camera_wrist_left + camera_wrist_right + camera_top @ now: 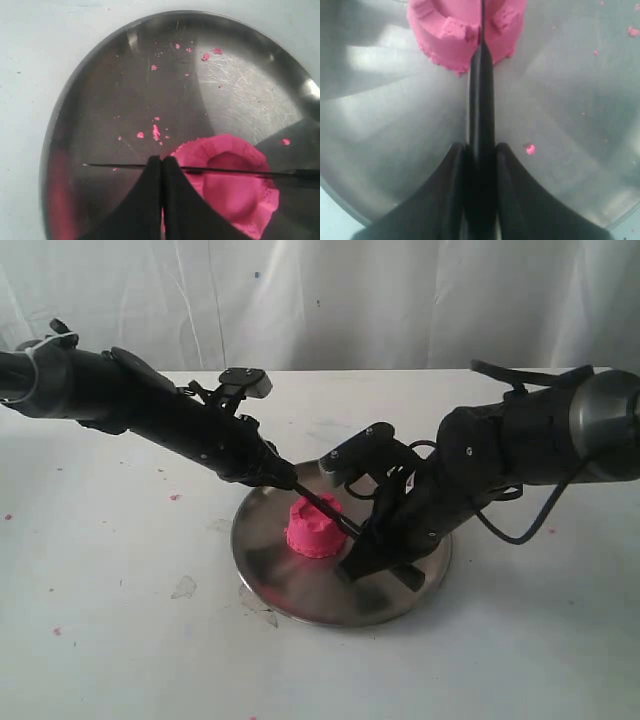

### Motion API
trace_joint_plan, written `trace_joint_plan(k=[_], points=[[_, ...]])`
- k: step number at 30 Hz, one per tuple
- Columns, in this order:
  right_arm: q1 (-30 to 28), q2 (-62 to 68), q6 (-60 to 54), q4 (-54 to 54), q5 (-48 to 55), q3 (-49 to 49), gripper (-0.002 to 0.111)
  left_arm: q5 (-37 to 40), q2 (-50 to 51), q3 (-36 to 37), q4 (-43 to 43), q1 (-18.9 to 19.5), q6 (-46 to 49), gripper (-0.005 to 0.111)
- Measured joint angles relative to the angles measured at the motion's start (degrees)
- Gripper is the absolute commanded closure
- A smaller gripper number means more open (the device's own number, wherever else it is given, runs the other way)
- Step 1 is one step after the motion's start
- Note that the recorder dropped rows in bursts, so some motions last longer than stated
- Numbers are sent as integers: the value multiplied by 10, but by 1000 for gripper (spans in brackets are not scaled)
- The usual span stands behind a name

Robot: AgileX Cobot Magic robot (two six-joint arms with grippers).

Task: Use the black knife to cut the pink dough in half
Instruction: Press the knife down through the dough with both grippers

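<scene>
Up front, white surface (120,640) dotted with tiny pink specks (175,497), bearing a round steel plate (300,595), scratched and strewn with pink crumbs (156,132). Just past the plate's near rim, right pincer (481,150) clamped on the handle of a slim matte black knife (481,100), one finger on each side, blade seen edge-on from the wrist and reaching out across the plate. At mid-plate, bright pink dough (313,530), a squat putty lump with a dented top and ragged edge, in one piece, the blade set across its top through the middle. On the lump's far side, left pincer (161,160) with fingers pressed together, nothing seen between them, tips right at the blade between lump and knife point; cannot tell whether touching it. Farther back, black left arm (150,405) slanting down from the left and bulkier black right arm (500,450) leaning in from the right, a looped black cable (520,530) hanging beneath it. Behind everything, white curtain (350,300) hanging in soft folds.
</scene>
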Motion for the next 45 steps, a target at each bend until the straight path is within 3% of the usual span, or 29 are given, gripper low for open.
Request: trace_joint_plan(k=[45], points=[[0,13,5,1,16,-15,103,-25,26,-5,0,0,-2,107]])
